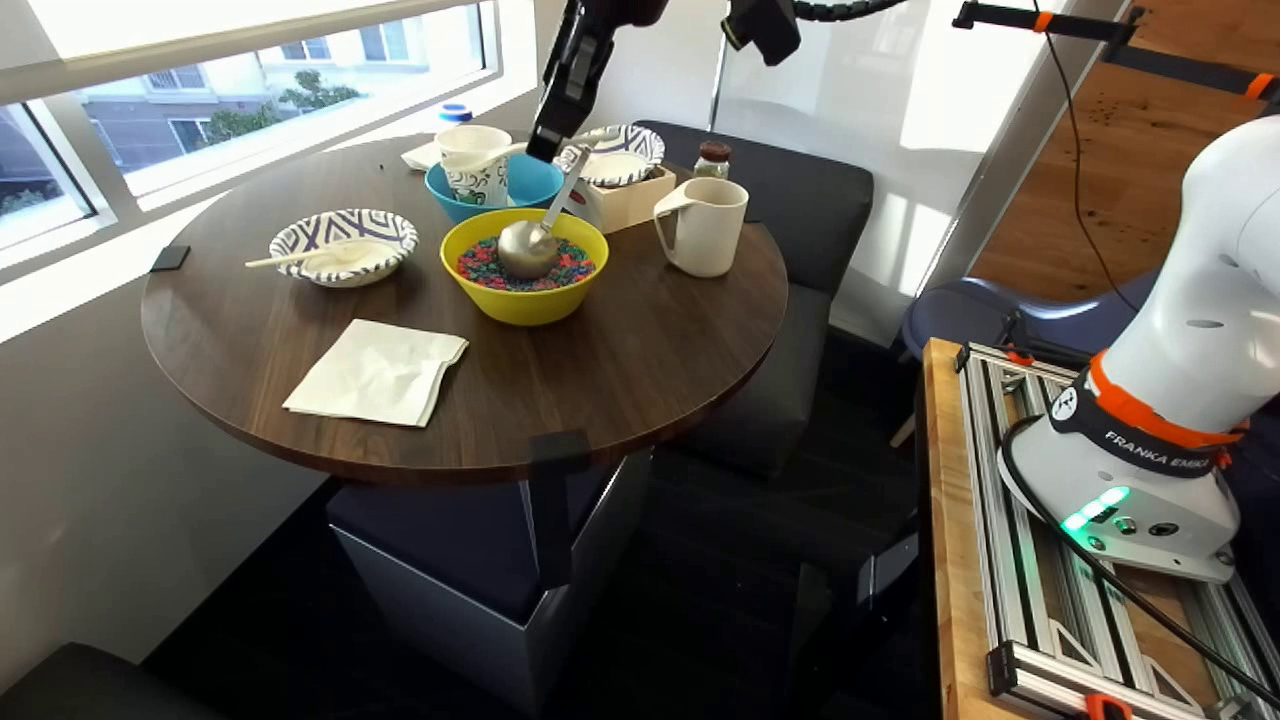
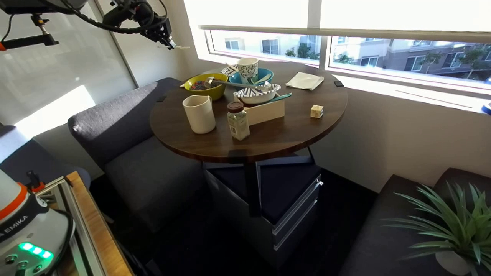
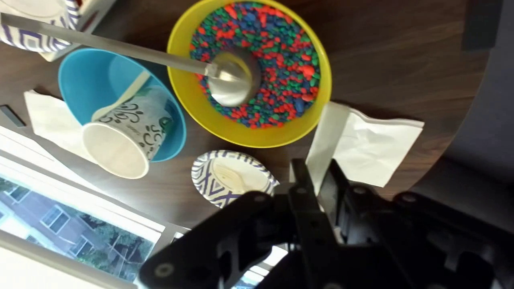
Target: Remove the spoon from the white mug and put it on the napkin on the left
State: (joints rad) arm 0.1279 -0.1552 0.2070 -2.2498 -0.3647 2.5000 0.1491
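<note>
Napkin [image 1: 375, 375]: lay flat on the desk [image 1: 620, 370], at eight o'clock from the yellow bowl [image 1: 525, 305] in an exterior view.
Spoon [image 3: 328, 138]: hung in midair.
Fingers [image 1: 545, 138]: pinched the spoon, toward the bowl's twelve o'clock.
Mug [image 1: 708, 235]: stood near three o'clock, the spoon already out.

The gripper [image 2: 171, 45] slants downward, its fingers [image 3: 301, 175] close together.

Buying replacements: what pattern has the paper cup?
Dark swirls, some green, on white; the wrist view shows the cup best.
</note>
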